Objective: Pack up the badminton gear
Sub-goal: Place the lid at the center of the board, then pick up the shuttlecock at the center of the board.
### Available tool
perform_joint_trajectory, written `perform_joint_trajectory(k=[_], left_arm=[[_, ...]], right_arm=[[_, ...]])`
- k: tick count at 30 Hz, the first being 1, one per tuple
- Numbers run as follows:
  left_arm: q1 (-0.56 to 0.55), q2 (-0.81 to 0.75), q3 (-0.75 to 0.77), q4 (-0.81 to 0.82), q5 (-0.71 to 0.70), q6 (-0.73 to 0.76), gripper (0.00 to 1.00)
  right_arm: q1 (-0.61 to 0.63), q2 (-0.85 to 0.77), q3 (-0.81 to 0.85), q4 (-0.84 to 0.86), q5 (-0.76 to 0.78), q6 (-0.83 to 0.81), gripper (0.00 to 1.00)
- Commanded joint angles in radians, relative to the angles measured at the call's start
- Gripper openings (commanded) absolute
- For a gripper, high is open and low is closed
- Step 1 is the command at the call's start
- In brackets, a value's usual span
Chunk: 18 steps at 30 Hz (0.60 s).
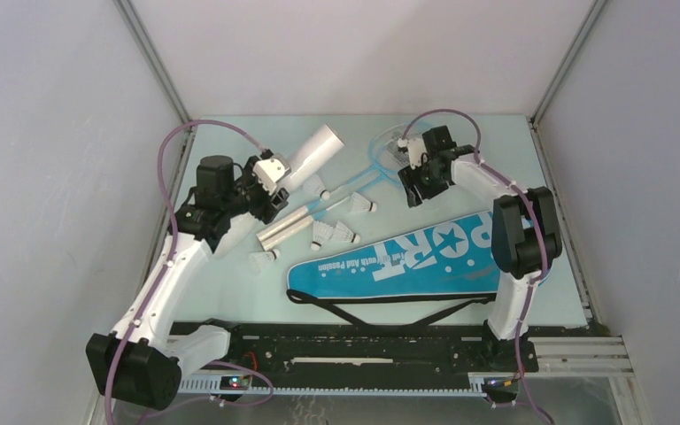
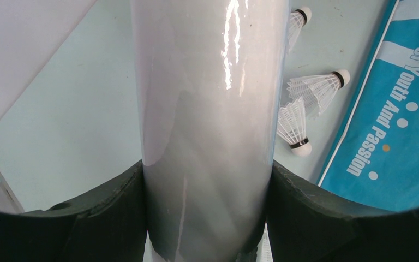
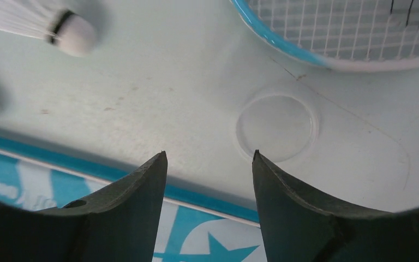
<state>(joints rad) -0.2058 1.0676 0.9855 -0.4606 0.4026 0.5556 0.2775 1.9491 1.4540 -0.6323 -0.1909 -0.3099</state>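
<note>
Left wrist view has the left gripper [image 2: 207, 183] closed on the long white tube [image 2: 207, 82], a black finger pressed against each side of it. The tube is glossy and milky, with a bright streak of glare down its wall. From above it lies slanted across the left half of the pale table [image 1: 549, 177], one open end pointing toward the back wall. Beside it the shuttlecocks [image 1: 345, 233] are scattered, five in all, each a white feathered skirt with a rounded cork tip and a dark band. Nearer the arms lies the blue bag [image 1: 407, 261], flat, with big white "SPORT" lettering and its black strap [image 1: 381, 310] looped along the near edge.

The right gripper [image 3: 208, 164] hangs over bare table with its fingers spread apart and nothing between them. Just beyond its tips sits a clear round disc [image 3: 275, 126], and past that the racket head [image 3: 283, 41], light-blue rim with white strings; the bag's edge shows under the fingers
</note>
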Motion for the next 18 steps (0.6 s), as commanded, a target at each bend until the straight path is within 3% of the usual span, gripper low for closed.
perform_joint_trajectory(k=[1,9,18], left_arm=[[0.034,-0.021,0.029,0.068,0.031,-0.05,0.05],[0.141,-0.041,0.038,0.103,0.098,-0.146,0.06],[0.183,-0.077,0.033,0.117,0.089,-0.162,0.06]], right_arm=[[0.049,-0.11,0.054,0.006,-0.087,0.018,0.67],[0.159,-0.021,0.239,-0.036,-0.175,0.06,0.67],[0.31,0.148,0.394,-0.04,0.179,0.229,0.67]])
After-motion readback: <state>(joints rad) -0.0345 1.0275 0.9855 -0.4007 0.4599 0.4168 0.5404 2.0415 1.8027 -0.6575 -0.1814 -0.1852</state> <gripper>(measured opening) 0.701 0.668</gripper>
